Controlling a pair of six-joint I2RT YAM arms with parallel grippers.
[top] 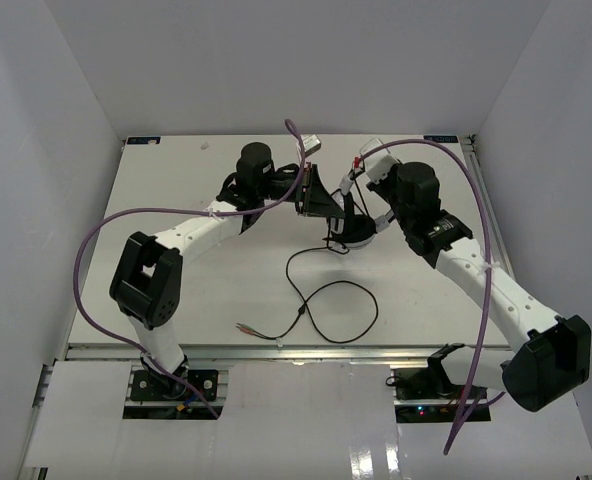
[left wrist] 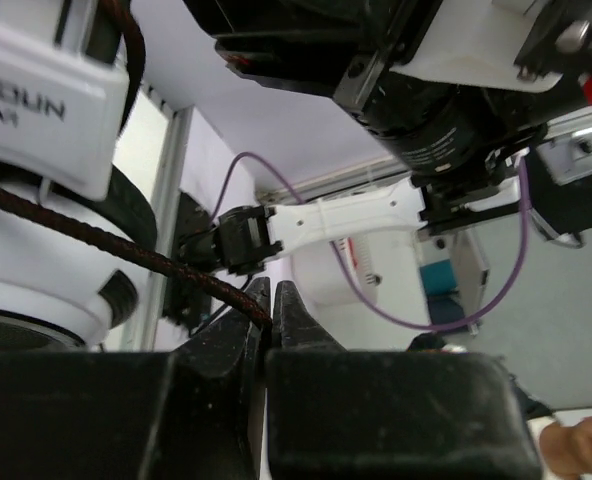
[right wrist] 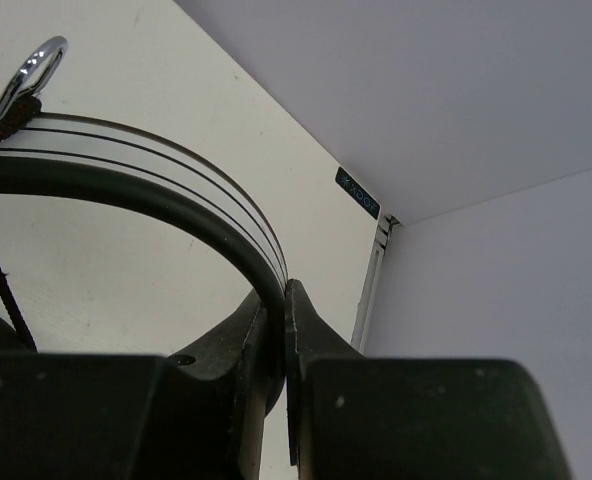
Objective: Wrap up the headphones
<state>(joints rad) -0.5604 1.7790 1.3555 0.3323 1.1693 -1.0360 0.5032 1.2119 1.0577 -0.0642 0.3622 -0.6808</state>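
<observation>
The headphones [top: 354, 233] are held up over the middle of the table between both grippers. My left gripper [top: 319, 204] is shut on their thin dark braided cable [left wrist: 126, 250], pinched at the fingertips [left wrist: 269, 300], with a white ear cup [left wrist: 36, 200] close on the left. My right gripper [top: 395, 172] is shut on the black headband [right wrist: 176, 195], which arcs up from between its jaws [right wrist: 284, 300]. The rest of the cable [top: 331, 300] hangs down and lies in a loop on the table. It ends in small plugs [top: 244, 327] near the front edge.
Thick purple robot cables [top: 96, 240] [top: 481, 230] arch over both arms. White walls close in the table on the left, back and right. A metal rail [top: 276, 350] runs along the front edge. The right arm [left wrist: 356, 215] shows in the left wrist view.
</observation>
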